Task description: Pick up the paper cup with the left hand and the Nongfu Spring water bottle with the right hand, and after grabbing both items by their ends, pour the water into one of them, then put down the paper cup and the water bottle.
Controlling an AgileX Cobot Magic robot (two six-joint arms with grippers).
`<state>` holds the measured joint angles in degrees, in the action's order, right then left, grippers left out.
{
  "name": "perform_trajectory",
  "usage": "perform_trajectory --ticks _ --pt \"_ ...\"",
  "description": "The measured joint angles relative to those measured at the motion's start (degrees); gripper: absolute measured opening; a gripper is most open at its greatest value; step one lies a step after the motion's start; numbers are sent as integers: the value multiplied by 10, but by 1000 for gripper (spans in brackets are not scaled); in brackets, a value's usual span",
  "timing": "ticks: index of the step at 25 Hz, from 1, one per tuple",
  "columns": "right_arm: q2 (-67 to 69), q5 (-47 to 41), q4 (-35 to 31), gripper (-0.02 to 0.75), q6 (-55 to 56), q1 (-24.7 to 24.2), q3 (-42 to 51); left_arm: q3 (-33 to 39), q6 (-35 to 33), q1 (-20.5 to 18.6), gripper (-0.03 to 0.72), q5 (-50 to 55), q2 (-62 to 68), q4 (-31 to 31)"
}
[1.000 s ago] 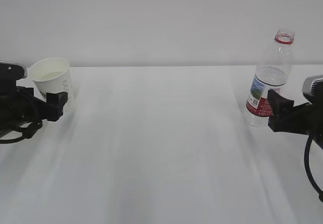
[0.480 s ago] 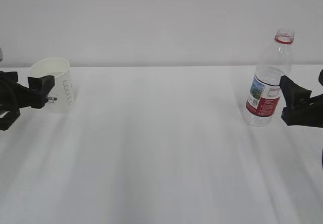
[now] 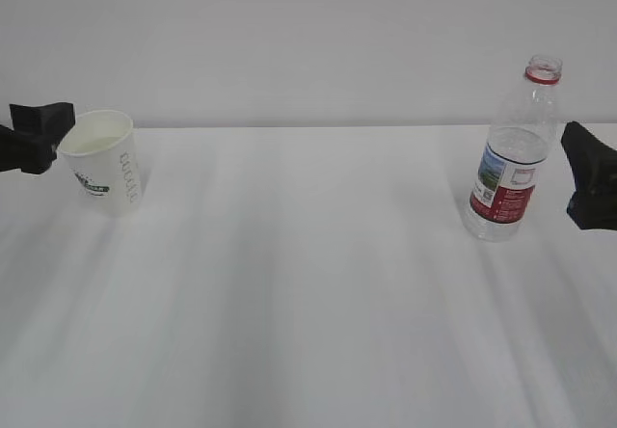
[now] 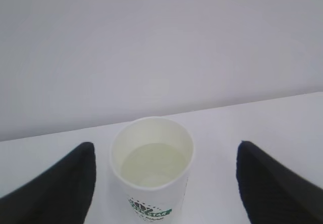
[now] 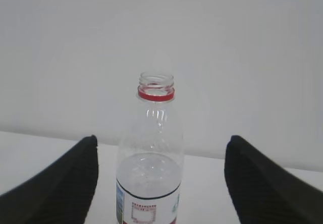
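The paper cup stands upright at the table's far left, white with a green logo. In the left wrist view the paper cup holds some water. My left gripper is open, pulled back to the cup's left; in its wrist view the left gripper frames the cup without touching it. The Nongfu Spring water bottle stands uncapped at the right, with water reaching the label's top. My right gripper is open just right of the bottle. In the right wrist view the water bottle stands between the spread fingers of the right gripper, apart from them.
The white table spans the whole view, with a plain pale wall behind its far edge. Nothing else stands on it between the cup and the bottle.
Both arms have drawn back outward: the left gripper left and upward away from the cup, the right gripper rightward away from the bottle. Cup and bottle have not moved.
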<state>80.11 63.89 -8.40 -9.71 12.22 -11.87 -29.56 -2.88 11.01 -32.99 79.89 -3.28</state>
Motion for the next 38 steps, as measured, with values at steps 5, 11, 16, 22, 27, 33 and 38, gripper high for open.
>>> perform_trajectory --ticks 5,11,16,22,27,33,38 --pt "-54 -49 -6 587 -1 0 0 3 -3 0 629 42 -66 0" --pt "-119 -109 -14 587 -19 0 0 3 -5 0 625 86 -145 1" --pt "-180 -168 -28 587 -36 0 0 3 -5 0 620 146 -217 2" --pt "-264 -271 -32 587 -56 0 1 4 -7 0 612 239 -294 2" --pt "-336 -366 -33 587 -63 0 1 4 -7 0 610 322 -344 2" --pt "-415 -495 -35 587 -65 0 -3 4 -7 0 606 433 -377 2" --pt "-464 -612 -35 587 -67 0 -32 -2 -7 0 604 513 -413 2"
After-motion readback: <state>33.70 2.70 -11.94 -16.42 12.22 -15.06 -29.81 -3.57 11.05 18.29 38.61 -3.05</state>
